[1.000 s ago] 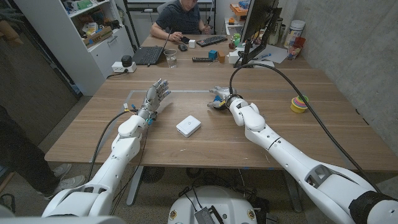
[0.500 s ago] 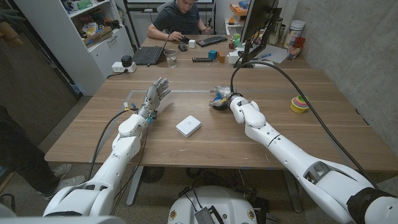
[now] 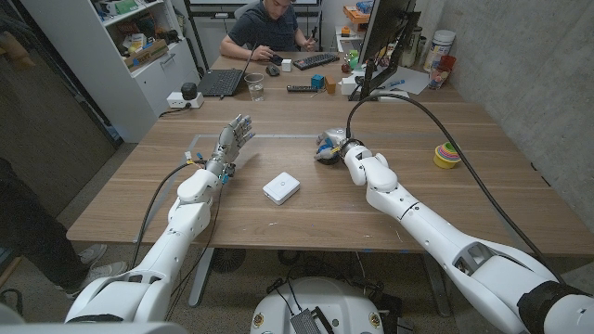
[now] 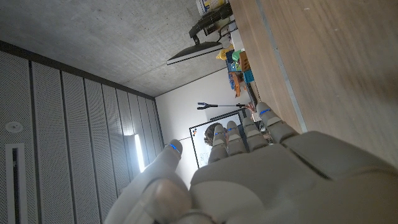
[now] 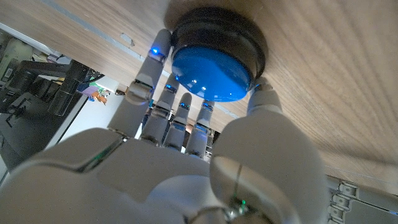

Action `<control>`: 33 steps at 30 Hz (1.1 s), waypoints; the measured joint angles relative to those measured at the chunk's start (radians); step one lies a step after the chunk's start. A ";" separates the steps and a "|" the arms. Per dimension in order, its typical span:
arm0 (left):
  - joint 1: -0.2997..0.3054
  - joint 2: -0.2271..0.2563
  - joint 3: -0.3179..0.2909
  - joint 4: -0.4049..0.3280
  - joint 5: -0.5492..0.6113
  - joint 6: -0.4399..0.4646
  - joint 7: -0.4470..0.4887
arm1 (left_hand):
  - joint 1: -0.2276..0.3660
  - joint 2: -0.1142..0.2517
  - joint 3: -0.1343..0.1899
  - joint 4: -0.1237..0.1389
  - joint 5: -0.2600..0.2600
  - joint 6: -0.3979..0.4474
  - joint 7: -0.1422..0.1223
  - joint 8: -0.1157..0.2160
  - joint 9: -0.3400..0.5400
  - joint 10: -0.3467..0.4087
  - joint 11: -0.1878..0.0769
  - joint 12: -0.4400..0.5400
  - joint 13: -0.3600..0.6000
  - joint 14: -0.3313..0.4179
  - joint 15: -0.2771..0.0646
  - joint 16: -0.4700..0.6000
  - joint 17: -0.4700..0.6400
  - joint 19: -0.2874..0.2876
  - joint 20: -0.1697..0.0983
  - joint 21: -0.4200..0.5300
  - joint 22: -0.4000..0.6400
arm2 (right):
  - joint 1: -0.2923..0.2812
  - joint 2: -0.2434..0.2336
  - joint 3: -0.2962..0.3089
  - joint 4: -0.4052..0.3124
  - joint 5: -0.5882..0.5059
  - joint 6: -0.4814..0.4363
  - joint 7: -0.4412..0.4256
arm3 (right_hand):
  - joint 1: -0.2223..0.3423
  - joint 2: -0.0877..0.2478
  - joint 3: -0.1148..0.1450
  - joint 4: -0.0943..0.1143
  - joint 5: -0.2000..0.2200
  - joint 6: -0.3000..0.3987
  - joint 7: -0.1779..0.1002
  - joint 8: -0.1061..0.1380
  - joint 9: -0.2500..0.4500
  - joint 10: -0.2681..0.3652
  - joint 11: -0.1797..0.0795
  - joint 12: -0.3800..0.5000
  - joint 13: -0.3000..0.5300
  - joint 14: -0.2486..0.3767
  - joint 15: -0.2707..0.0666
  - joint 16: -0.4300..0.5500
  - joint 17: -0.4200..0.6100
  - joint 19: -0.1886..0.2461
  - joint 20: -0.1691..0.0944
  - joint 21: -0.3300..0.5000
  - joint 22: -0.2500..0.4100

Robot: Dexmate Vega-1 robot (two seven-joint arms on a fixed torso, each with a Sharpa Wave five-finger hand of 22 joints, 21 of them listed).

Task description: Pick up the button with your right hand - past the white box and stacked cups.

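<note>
The right hand (image 3: 329,148) grips the button (image 5: 214,62), a blue dome in a black ring, with fingers on one side and thumb on the other. The button sits on the desk (image 3: 390,199), at about two o'clock from the white box (image 3: 280,188). The left hand (image 3: 232,144) stands released at ten o'clock from the box, fingers spread, holding nothing.
</note>
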 measured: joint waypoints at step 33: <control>0.010 -0.002 0.010 -0.019 0.010 -0.036 0.022 | 0.000 0.000 0.000 0.000 0.000 0.000 0.000 0.000 0.000 0.000 0.000 0.000 0.000 0.000 0.000 0.000 0.000 0.000 0.000 0.000 0.000 | -0.023 -0.029 0.012 -0.013 -0.011 0.042 -0.177 | 0.102 -0.047 -0.020 0.017 -0.033 0.294 0.116 -0.034 0.002 0.268 0.006 0.081 0.092 0.245 0.029 0.081 0.127 0.020 0.019 0.099 0.033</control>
